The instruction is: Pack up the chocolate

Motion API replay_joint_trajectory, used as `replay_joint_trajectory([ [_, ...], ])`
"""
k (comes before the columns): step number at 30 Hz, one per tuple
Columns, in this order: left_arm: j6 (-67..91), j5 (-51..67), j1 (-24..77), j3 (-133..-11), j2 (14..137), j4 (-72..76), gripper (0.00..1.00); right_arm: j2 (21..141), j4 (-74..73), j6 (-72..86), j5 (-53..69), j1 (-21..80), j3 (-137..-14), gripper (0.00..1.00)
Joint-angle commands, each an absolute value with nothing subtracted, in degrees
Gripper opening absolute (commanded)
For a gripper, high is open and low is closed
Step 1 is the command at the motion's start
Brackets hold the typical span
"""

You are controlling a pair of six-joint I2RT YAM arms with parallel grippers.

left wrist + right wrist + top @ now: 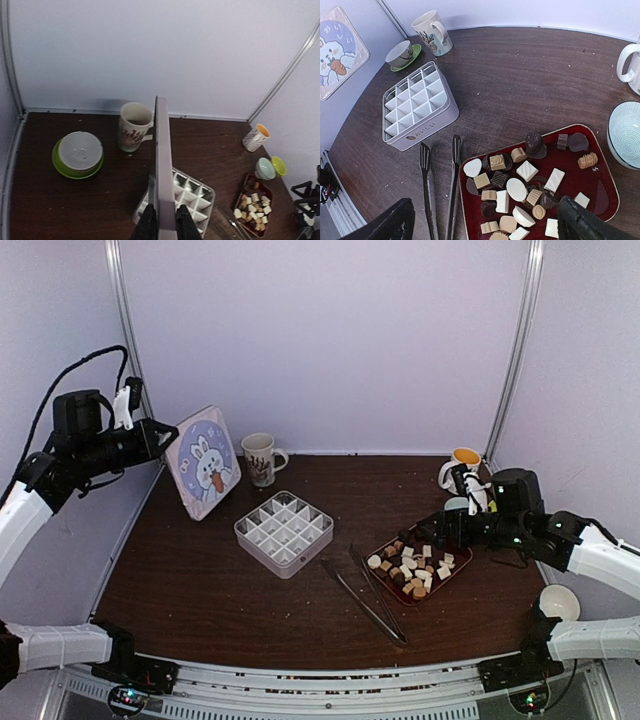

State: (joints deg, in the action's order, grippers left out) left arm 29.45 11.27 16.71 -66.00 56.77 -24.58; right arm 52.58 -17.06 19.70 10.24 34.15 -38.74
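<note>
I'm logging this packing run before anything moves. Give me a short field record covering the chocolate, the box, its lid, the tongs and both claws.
chocolate: all on the red tray, none packed
grid box: uncovered, compartments empty, left of the tray
lid: held upright at the far left
left claw: shut on the lid's edge
tongs: lying between box and tray, untouched
right claw: open above the tray, holding nothing

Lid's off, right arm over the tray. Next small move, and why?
Probably set the lid down at the left while the right gripper waits over the red tray: its jaws stand open above the pile, the divided box sits uncovered with empty cells, and the left gripper holds the lid clear.
</note>
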Motion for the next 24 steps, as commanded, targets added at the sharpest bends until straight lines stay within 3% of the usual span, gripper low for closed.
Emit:
replay_joint_trajectory([
  [1,16.99,-4.76,16.62,-68.33,56.05,-41.35,0.09,51.55,-17.47,19.02,8.79,34.56,-39.6,1.0],
  [12,13.31,-21.86,20.77,-62.69,59.77,-42.9,0.08,51.57,-17.58,19.08,8.68,34.54,-40.22,1.0],
  [24,19.47,-30.63,29.63,-59.21,70.57,-41.24,0.09,51.28,-17.56,19.17,9.12,34.55,-40.45,1.0],
])
